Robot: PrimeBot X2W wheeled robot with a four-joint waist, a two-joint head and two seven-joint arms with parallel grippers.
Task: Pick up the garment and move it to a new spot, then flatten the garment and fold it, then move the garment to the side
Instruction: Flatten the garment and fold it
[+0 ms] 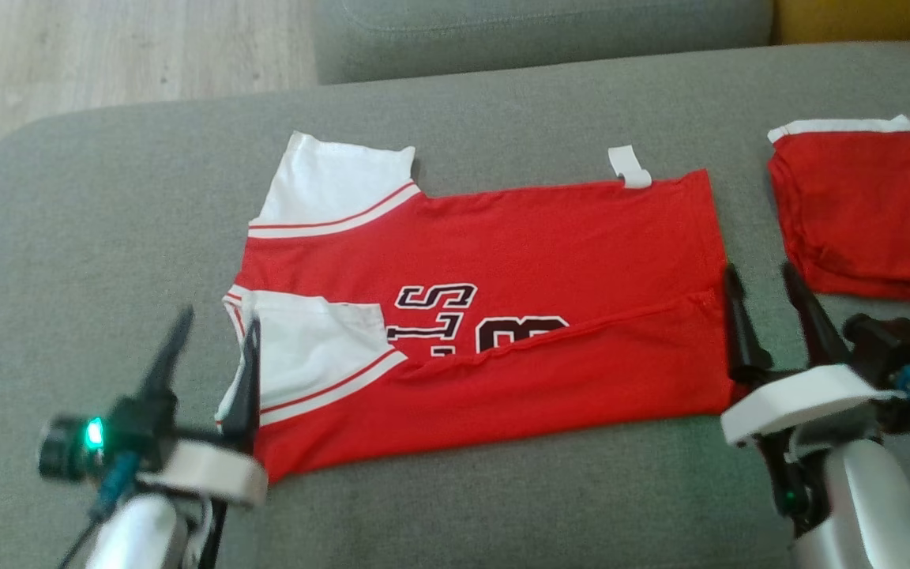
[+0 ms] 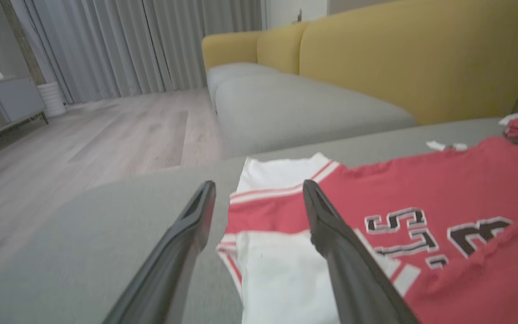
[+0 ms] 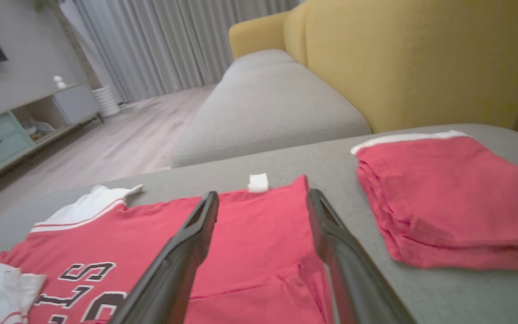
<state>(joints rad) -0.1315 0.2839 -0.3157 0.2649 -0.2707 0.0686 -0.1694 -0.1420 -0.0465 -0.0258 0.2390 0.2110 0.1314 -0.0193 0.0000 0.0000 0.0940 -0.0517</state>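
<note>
My left pincer (image 1: pixel 219 318) stands released at the left edge of the jersey (image 1: pixel 550 229), over its white sleeve (image 1: pixel 313 348). My right pincer (image 1: pixel 761 271), also released, is at the right hem. The red jersey lies mid-cushion (image 1: pixel 502 506), its near side folded over black lettering: "S" and "T" read, the number is cut off. A white tag (image 1: pixel 629 166) pokes past the far edge. Bare cushion lies near and left; a folded red piece (image 1: pixel 866 213) lies to the right.

Grey cushion (image 1: pixel 107 197), red jersey (image 1: pixel 565 237) flat, folded red garment (image 1: pixel 866 213) beside
</note>
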